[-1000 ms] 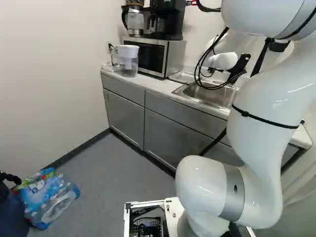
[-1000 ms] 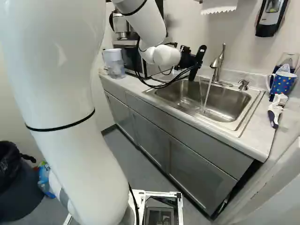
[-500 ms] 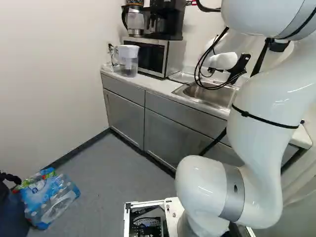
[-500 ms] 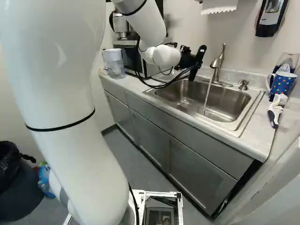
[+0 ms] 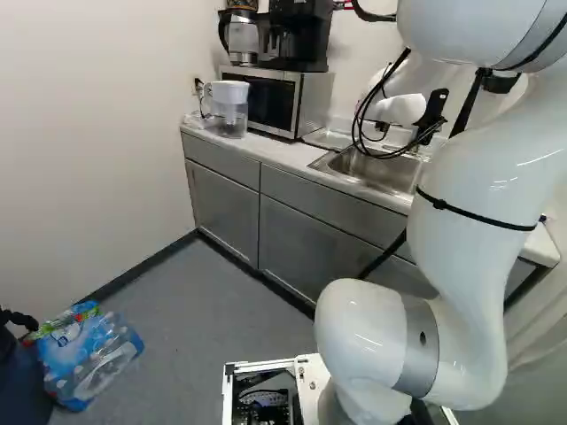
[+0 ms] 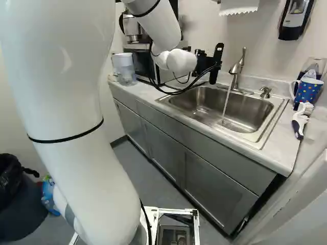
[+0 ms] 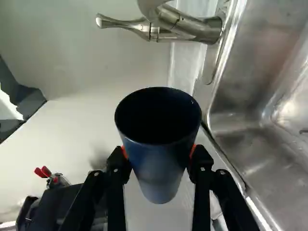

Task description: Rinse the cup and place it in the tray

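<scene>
The white arm (image 6: 97,153) rises from its joint at the foot of both base views, leaves them at the top, and re-enters with its forearm (image 6: 161,25) angled down and forward toward the sink. Loose black cables loop from the forearm to the gripper (image 6: 215,64), which sits at the far left corner of the sink in the right base view. In the wrist view, the gripper is clamped on the cup (image 7: 159,161), with orange pads bearing on opposite sides. The cup is dark blue, paler toward its base, and tapers from a wide, round mouth. Its axis runs across the upright line of the faucet (image 6: 237,69), so the cup lies on its side, beside the sink rim. The interior is dark; contents cannot be determined. The faucet stands ahead of the gripper; its water stream (image 6: 226,104) falls into the metal sink (image 6: 245,109), apart from the gripper. A polka-dot mug (image 6: 308,92) stands on the surface (image 6: 283,148) to the right of the sink.
</scene>
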Controlling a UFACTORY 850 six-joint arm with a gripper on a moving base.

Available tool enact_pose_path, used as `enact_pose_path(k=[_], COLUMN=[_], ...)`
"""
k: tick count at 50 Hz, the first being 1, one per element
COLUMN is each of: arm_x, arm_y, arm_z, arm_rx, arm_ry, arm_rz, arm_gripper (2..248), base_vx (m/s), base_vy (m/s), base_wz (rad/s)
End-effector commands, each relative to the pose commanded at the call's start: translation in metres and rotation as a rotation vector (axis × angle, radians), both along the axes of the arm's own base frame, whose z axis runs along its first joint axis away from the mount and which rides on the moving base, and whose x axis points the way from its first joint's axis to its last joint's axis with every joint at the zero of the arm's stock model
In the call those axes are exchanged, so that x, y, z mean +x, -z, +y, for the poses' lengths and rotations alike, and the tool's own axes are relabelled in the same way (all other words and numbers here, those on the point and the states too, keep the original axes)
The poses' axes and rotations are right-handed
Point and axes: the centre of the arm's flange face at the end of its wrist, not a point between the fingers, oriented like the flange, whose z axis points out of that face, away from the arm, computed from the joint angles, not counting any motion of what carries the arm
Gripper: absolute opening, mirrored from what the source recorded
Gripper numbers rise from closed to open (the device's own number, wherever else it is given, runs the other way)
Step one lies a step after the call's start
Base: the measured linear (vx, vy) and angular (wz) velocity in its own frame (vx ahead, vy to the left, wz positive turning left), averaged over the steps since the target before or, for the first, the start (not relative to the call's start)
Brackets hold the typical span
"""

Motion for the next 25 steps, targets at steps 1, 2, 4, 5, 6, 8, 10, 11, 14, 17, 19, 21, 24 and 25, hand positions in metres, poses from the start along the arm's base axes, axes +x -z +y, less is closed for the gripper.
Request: enact_pose_path(k=[1,2,4,5,6,8,10,11,14,17,19,21,24,25], arm_x=[0.0000,0.0000,0.0000,0.0000,0.0000,0.0000,0.0000,0.0000,0.0000,0.0000,0.0000,0.0000,0.0000,0.0000], arm_y=[0.0000,0.0000,0.0000,0.0000,0.0000,0.0000,0.0000,0.0000,0.0000,0.0000,0.0000,0.0000,0.0000,0.0000], arm_z=[0.0000,0.0000,0.0000,0.0000,0.0000,0.0000,0.0000,0.0000,0.0000,0.0000,0.0000,0.0000,0.0000,0.0000], arm_rx=[-0.009,-0.019,-0.037,-0.047,-0.056,-0.074,-0.093,-0.102,-0.130,-0.158,-0.177,-0.196,-0.223,-0.233], arm_ry=[-0.002,-0.004,-0.009,-0.011,-0.013,-0.017,-0.021,-0.024,-0.030,-0.036,-0.041,-0.045,-0.051,-0.054], arm_rz=[0.004,0.009,0.017,0.022,0.026,0.035,0.043,0.048,0.061,0.074,0.083,0.091,0.104,0.109], arm_gripper=[125,125,125,125,125,125,125,125,125,125,125,125,125,125], base_vx=[0.000,0.000,0.000,0.000,0.000,0.000,0.000,0.000,0.000,0.000,0.000,0.000,0.000,0.000], base_vy=[0.000,0.000,0.000,0.000,0.000,0.000,0.000,0.000,0.000,0.000,0.000,0.000,0.000,0.000], base_wz=[0.000,0.000,0.000,0.000,0.000,0.000,0.000,0.000,0.000,0.000,0.000,0.000,0.000,0.000])
